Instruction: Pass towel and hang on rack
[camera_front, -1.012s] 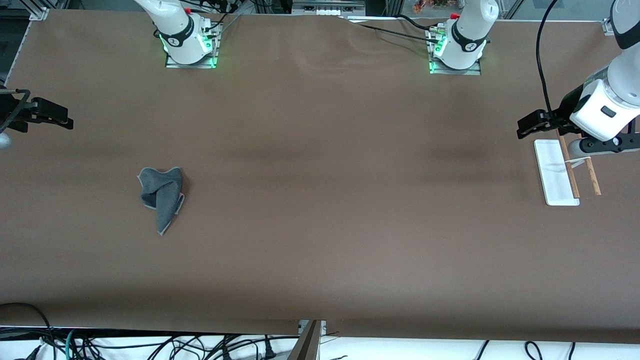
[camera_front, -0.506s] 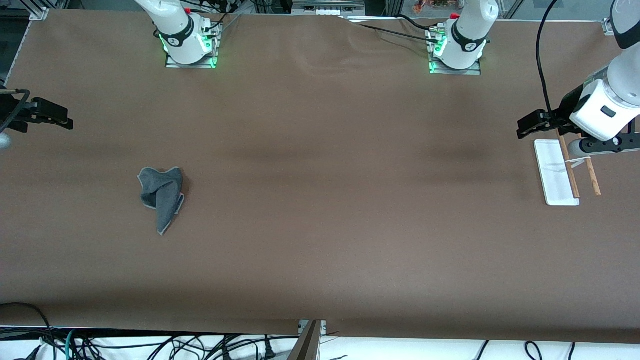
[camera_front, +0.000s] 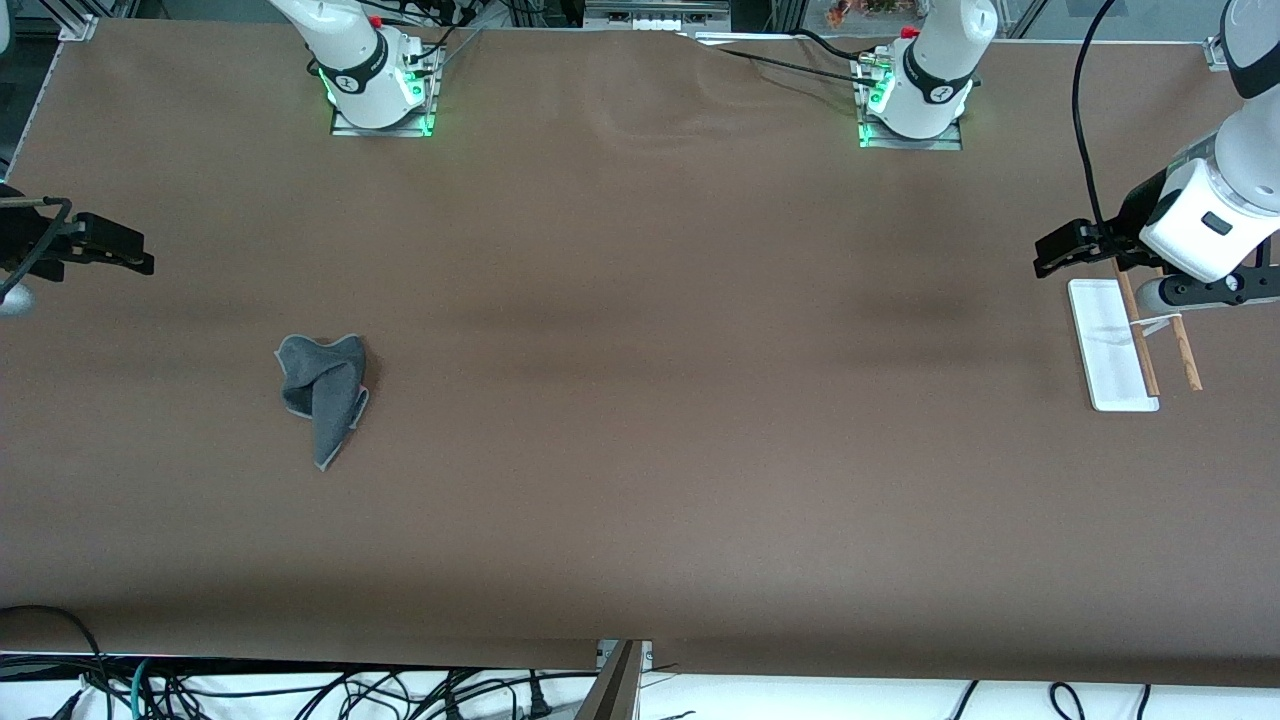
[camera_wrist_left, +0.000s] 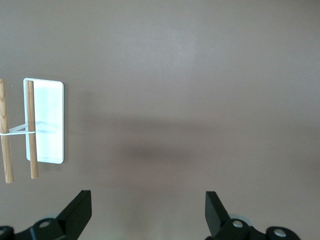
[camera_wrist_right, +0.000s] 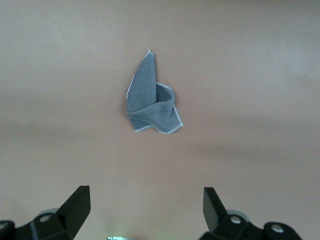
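The towel (camera_front: 322, 395) lies crumpled on the brown table toward the right arm's end, dark grey side up with a pale edge; the right wrist view shows the towel (camera_wrist_right: 150, 105) too. My right gripper (camera_front: 125, 250) hovers open and empty over the table's end, apart from the towel; its jaws (camera_wrist_right: 145, 200) frame bare table. The rack (camera_front: 1110, 345), a white base with two thin wooden rods (camera_front: 1187, 355), stands at the left arm's end. My left gripper (camera_front: 1050, 255) hangs open and empty beside the rack (camera_wrist_left: 47, 120), with its jaws (camera_wrist_left: 148, 202) over bare table.
The two arm bases (camera_front: 378, 95) (camera_front: 912, 110) stand along the table edge farthest from the front camera. Cables (camera_front: 300, 695) hang below the near edge. A broad stretch of brown table (camera_front: 680, 400) separates towel and rack.
My right gripper has shifted slightly toward the towel. The left arm, towel and rack have not moved.
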